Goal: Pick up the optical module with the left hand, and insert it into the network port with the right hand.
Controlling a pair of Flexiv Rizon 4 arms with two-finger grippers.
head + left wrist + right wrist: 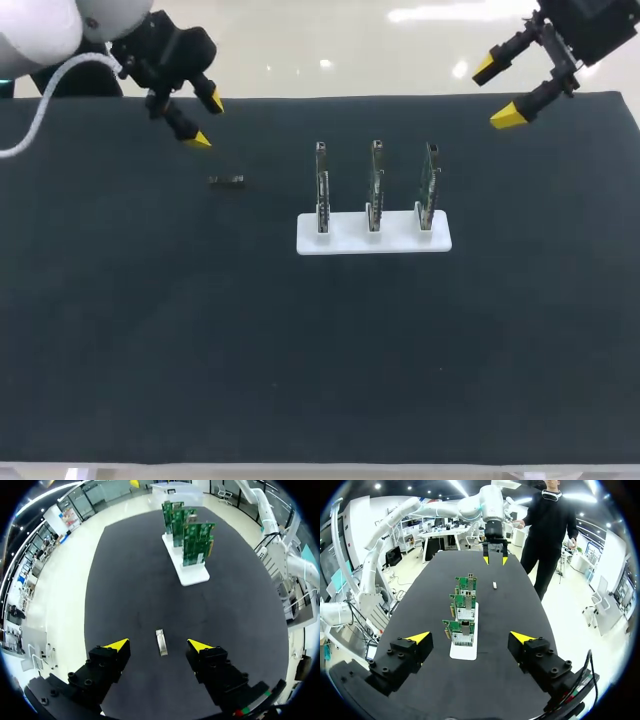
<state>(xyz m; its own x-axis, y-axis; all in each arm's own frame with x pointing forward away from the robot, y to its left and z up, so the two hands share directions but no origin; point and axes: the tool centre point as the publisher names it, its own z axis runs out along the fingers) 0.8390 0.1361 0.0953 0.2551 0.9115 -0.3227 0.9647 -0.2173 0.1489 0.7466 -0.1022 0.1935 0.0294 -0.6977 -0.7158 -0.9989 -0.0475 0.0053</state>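
Head view showed your left gripper (206, 120), fingers wide, near the optical module (226, 180), which lay flat on the table (150, 330) at nine o'clock of the card rack (373, 240). That spread evidently suited straddling it. Your right gripper (497, 92) hung wide open at one o'clock, presumably clear for handover.
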